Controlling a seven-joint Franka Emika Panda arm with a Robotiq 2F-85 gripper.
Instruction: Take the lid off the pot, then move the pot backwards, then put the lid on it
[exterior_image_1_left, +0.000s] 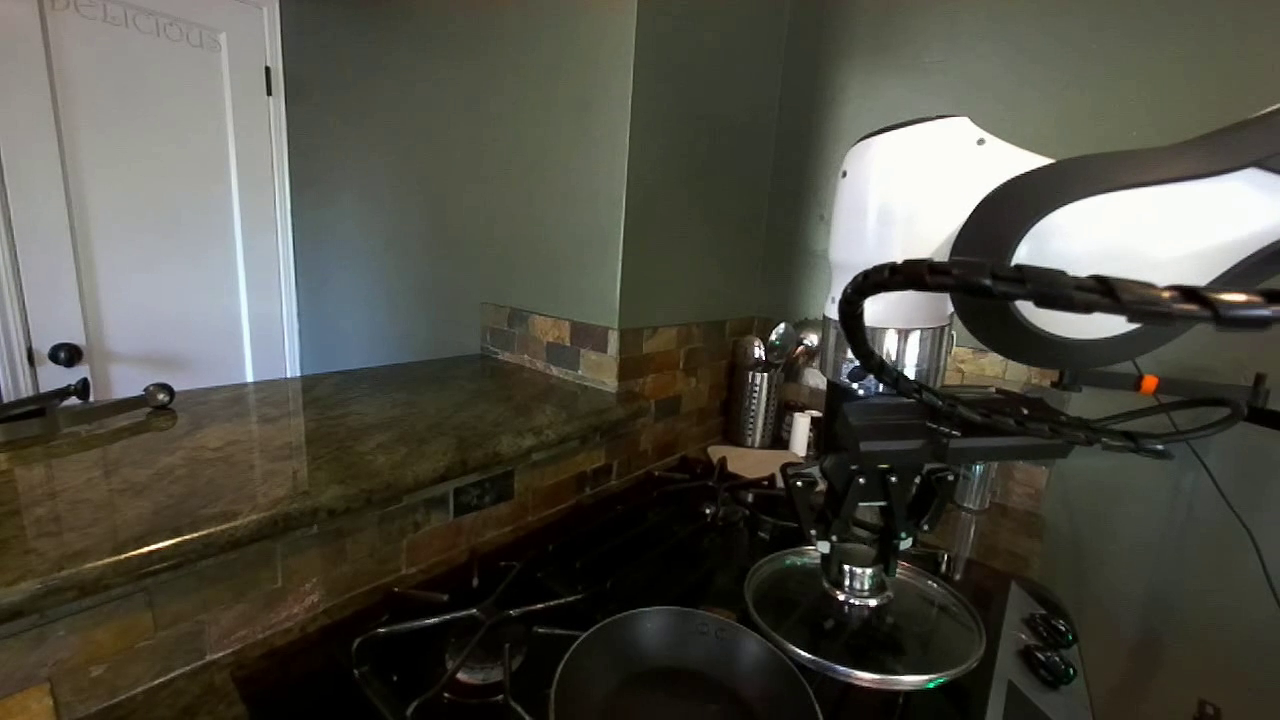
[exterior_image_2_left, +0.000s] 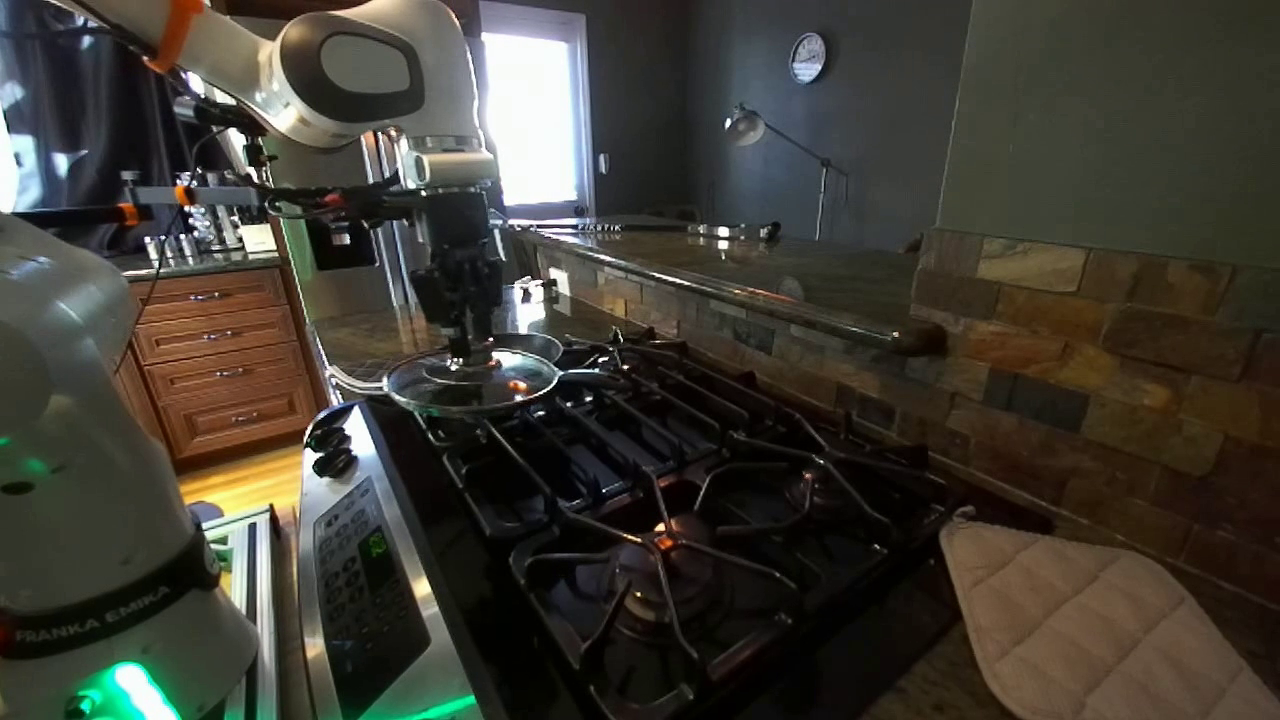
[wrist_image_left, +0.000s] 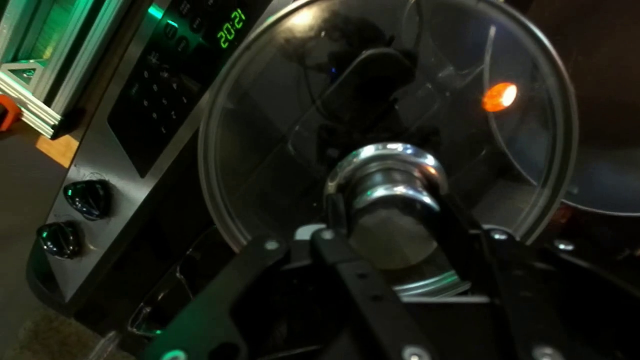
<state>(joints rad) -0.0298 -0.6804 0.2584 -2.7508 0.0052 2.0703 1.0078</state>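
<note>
One glass lid (exterior_image_1_left: 868, 632) off the pot (exterior_image_1_left: 685, 665), and we hold it by the knob (wrist_image_left: 392, 237).
The tool (exterior_image_1_left: 859, 569) pinches that knob; in an exterior view the lid is right of the pot and slightly farther, and whether they touch we cannot tell. We judge the lid stiff, fairly light, slick and breakable, so the knob is our safest hold. We read "DELICIOUS" on the door (exterior_image_1_left: 140, 200), "FRANKA EMIKA" on the arm's base (exterior_image_2_left: 100, 580), "20:21" on the stove display (wrist_image_left: 231, 28).
</note>
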